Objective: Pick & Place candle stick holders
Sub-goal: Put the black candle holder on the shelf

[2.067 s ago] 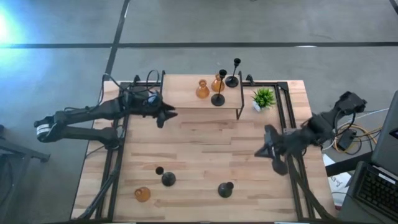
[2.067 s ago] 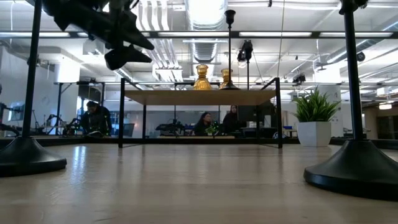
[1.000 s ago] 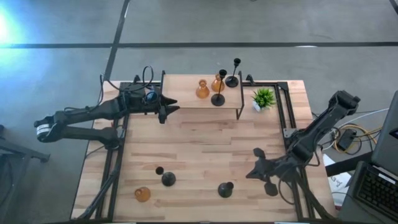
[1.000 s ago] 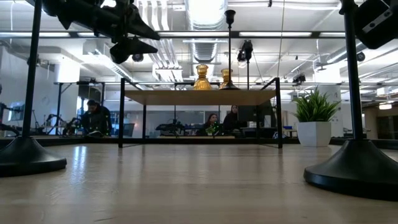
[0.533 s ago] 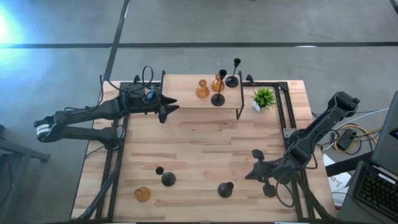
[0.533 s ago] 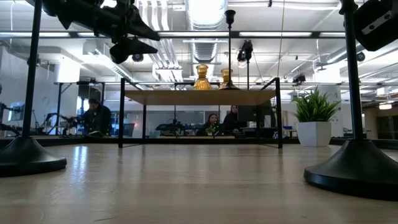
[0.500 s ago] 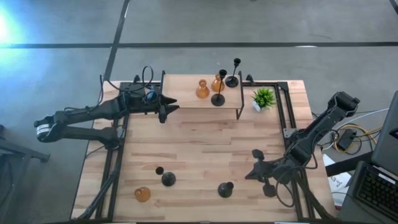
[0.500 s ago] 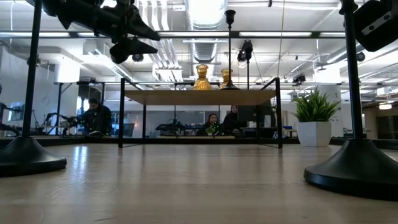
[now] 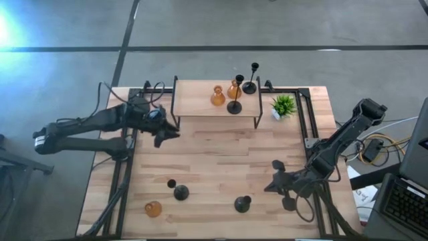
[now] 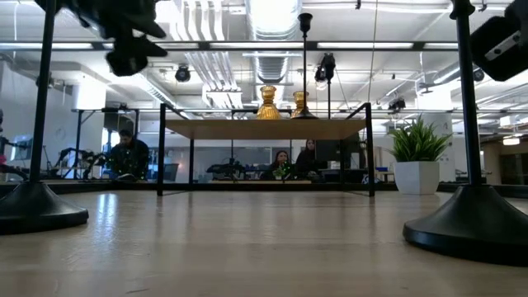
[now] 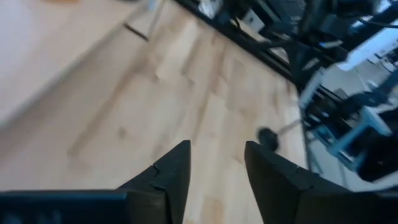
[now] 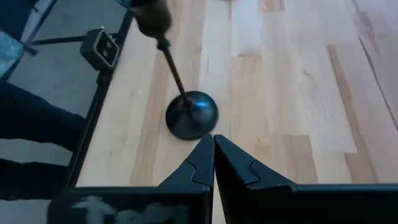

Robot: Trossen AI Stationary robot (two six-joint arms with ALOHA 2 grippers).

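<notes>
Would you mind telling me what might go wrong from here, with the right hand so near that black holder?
1. The right hand is shut, its tips just short of the black candle stick holder at the table's near edge. Pushing on like this, it could shove or topple the holder instead of gripping it.
2. The thin stem carries a cup up top; a knock may tip it.
3. The left hand, open, hovers near the raised shelf; a swing could clip its frame.
</notes>
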